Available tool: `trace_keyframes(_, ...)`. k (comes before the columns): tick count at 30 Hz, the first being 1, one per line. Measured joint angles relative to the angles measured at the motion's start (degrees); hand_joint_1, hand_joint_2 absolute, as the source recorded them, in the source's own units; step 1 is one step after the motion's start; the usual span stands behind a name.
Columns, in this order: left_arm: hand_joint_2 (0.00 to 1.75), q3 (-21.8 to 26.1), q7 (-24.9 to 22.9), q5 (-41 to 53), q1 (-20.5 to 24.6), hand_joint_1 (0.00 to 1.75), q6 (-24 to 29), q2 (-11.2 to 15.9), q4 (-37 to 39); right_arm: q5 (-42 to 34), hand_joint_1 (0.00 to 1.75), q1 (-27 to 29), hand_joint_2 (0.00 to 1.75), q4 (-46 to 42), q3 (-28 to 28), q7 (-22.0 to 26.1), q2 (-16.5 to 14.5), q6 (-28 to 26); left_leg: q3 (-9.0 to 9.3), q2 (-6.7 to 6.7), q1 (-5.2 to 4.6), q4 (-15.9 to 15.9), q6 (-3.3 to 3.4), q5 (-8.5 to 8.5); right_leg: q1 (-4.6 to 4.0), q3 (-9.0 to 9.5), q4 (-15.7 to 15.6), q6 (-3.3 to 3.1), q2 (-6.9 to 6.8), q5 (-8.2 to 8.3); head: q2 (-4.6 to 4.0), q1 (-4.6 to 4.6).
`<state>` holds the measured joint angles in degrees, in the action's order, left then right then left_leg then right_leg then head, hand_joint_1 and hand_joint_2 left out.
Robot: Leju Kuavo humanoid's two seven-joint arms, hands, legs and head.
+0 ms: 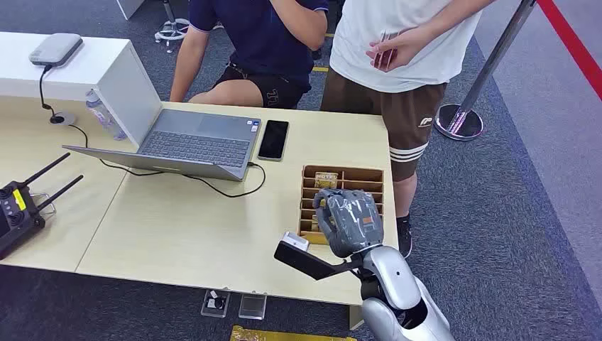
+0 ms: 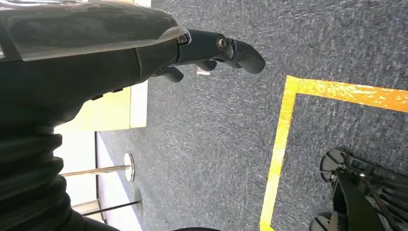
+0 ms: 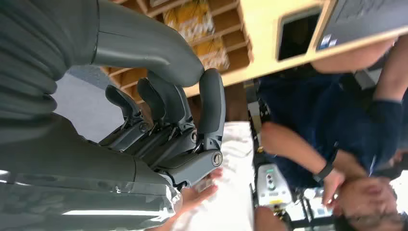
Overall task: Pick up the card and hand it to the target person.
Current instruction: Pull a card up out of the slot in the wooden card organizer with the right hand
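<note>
My right hand is raised over the near end of the wooden card box on the desk, its back toward me. In the right wrist view the right hand has bent fingers, the index fingertip meeting the thumb tip, with nothing between them. Yellow cards lie in the box's slots. A person in a white shirt stands beyond the desk and holds a thin card-like thing at chest height. My left hand hangs over the carpet, fingers loosely out and holding nothing.
An open laptop and a black phone lie on the desk left of the box. A remote controller sits at the far left. A seated person in dark blue is behind the desk. A stanchion stands at right.
</note>
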<state>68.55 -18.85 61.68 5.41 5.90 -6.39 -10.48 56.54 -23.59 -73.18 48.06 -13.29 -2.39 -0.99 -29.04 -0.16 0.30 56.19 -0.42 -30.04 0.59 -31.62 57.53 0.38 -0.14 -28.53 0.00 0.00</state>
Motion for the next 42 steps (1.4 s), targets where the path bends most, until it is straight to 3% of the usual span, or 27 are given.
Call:
trace_keyframes(12,1.75,0.3,0.3,-0.2,0.0,0.00,0.1,-0.2,-0.1,-1.3,1.38,-1.6,1.75,2.6,-0.7,-1.2,-0.3,1.0,-0.03,-0.05,0.00,0.0,0.00,0.03,0.00,0.00,0.0,0.00,-0.05,0.01,0.00,0.00)
trace_keyframes(18,1.75,0.3,0.4,-0.2,0.0,0.00,0.1,-0.3,-0.3,-1.3,1.06,-1.7,1.75,3.0,-2.3,-2.3,-0.6,1.2,-0.04,-0.08,0.00,0.0,0.00,0.03,0.00,-0.02,0.0,0.00,-0.08,0.00,0.00,0.00)
trace_keyframes(29,1.75,0.1,0.0,0.0,0.2,0.00,-0.1,-0.3,-0.5,-0.3,1.09,-0.3,1.75,3.2,-3.0,-3.5,-1.3,2.3,-0.04,-0.14,0.00,0.0,0.00,0.03,0.00,0.00,0.0,0.00,-0.14,-0.01,0.00,0.00)
trace_keyframes(36,1.75,0.1,-0.1,0.0,0.2,0.00,-0.2,-0.3,-0.6,0.2,0.93,-0.2,1.75,4.5,-3.6,-4.0,-1.7,3.1,-0.02,-0.14,0.01,0.0,0.00,0.05,-0.01,0.01,0.0,0.00,-0.14,0.01,0.00,0.00)
trace_keyframes(42,1.75,-0.1,0.0,0.2,0.3,0.00,-0.5,-0.2,-0.7,0.6,0.92,-0.7,1.75,6.2,-4.9,-4.4,-2.4,3.3,-0.03,-0.13,0.01,0.0,0.00,0.03,-0.01,0.00,0.0,0.00,-0.13,0.00,0.00,0.00)
